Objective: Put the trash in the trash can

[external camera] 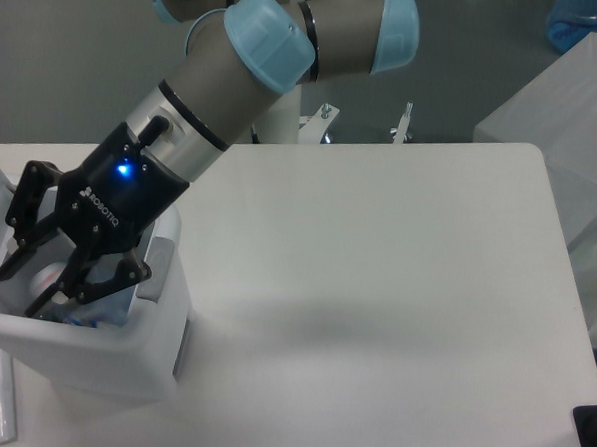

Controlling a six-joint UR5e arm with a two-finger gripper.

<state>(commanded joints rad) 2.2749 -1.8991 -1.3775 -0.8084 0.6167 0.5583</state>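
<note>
White table [376, 268] | gripper [27, 289] fingers apart inside trash can [121, 359] | bottle [47, 275] between them, grip unclear

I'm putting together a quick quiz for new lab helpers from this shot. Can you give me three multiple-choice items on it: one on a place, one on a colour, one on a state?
1. Where is the claw?
A. Over the open trash can at the table's left edge
B. Above the middle of the table
C. By the table's right edge

2. What colour is the small light on the claw's black body?
A. Red
B. Green
C. Blue

3. How does the trash can's top stand?
A. Open, contents showing
B. Shut by its lid
C. Covered with a cloth

Answers:
1 A: the claw's fingertips reach down into the mouth of the white trash can at the left.
2 C: a blue light glows on the black housing.
3 A: the can's inside is visible, with a crushed bottle seen between the fingers.
</note>
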